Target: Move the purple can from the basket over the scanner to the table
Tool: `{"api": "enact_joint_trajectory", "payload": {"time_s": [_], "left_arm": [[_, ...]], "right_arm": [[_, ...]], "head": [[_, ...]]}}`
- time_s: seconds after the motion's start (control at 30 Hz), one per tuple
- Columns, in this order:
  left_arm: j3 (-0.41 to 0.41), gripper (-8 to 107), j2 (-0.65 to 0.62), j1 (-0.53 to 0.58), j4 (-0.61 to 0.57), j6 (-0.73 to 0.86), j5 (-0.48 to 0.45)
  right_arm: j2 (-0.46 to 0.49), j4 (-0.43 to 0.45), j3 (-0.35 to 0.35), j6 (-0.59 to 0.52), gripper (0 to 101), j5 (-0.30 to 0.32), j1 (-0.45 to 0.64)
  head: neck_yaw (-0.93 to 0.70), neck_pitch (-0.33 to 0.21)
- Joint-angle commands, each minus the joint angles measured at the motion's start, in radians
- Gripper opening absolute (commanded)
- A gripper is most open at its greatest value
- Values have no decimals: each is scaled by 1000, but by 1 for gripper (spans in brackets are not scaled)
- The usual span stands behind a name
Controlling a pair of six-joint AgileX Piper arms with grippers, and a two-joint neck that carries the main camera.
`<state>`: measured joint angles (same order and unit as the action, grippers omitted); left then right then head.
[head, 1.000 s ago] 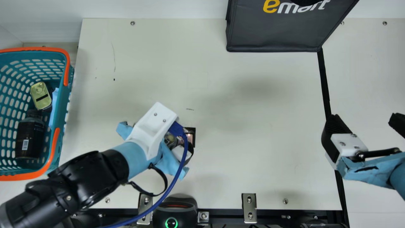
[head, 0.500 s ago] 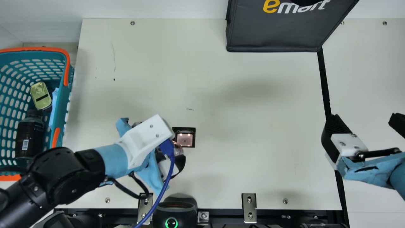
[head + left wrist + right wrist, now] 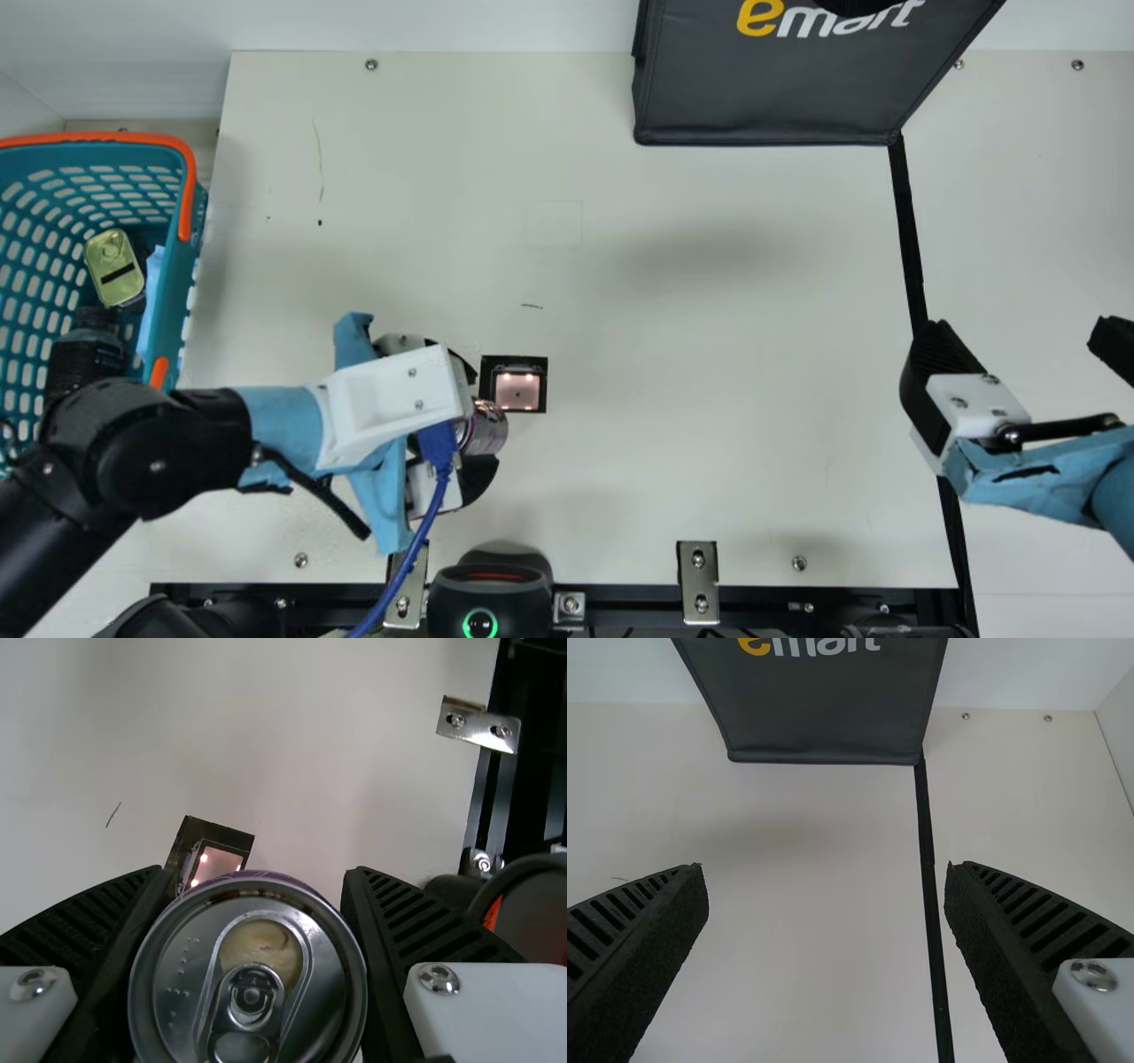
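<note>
Purple metal, the can is clasped in the jaws of the left gripper, spread just to its width, beside the scanner; whether its base touches down, I can't tell from here. Smooth, probably thin-walled, it could slip or dent; a snug mid-body hold should suit. The right gripper gapes wide, holding nothing.
</note>
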<state>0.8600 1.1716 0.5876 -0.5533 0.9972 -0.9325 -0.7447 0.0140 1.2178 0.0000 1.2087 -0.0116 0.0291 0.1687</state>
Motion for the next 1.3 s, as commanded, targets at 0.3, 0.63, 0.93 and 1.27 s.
{"api": "enact_joint_trajectory", "payload": {"time_s": [0.3, 0.63, 0.93, 1.27], "left_arm": [[13, -8, 58, -103, -71, 317, -65], [21, -8, 100, -90, -81, 338, -60], [32, -8, 135, -66, -80, 312, -46], [34, 0, 176, -49, -76, 292, -22]], "right_arm": [[0, 0, 0, 0, 95, 0, 0], [0, 0, 0, 0, 95, 0, 0], [0, 0, 0, 0, 95, 0, 0], [0, 0, 0, 0, 95, 0, 0]], "head": [[-2, -30], [-2, -30], [-2, -30], [-2, -30]]}}
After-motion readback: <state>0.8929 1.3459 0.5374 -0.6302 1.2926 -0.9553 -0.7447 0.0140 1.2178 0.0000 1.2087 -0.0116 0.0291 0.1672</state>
